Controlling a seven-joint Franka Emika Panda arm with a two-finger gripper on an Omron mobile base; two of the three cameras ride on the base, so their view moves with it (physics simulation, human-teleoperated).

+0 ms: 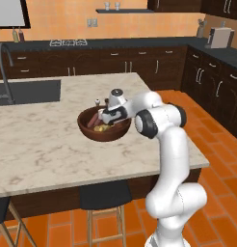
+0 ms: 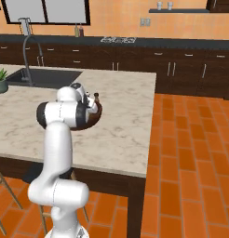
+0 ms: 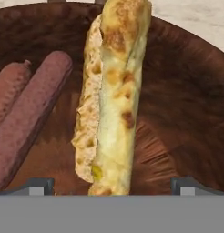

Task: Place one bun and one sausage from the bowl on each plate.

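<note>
The wide dark reddish-brown bowl (image 1: pixel 86 129) stands on the marble island, partly behind my arm in the right base view (image 2: pixel 97 116). In the hand view a long toasted bun (image 3: pixel 114 100) lies lengthwise in the bowl (image 3: pixel 186 113), with two sausages (image 3: pixel 36 113) side by side to its left. My gripper (image 3: pixel 114 186) is open, low over the bowl, its fingertips (image 3: pixel 38 185) standing wide on either side of the bun's near end. From the left base view the gripper (image 1: pixel 104 120) dips into the bowl above the sausages (image 1: pixel 93 119) and bun (image 1: pixel 102 128). The plates are out of view.
A small dark-topped shaker (image 1: pixel 97 102) stands just behind the bowl. A sink (image 1: pixel 29 91) with a faucet (image 1: pixel 5 53) is set into the island's far left, near a potted plant (image 2: pixel 0 79). A stool (image 1: pixel 103 195) sits under the island's front edge.
</note>
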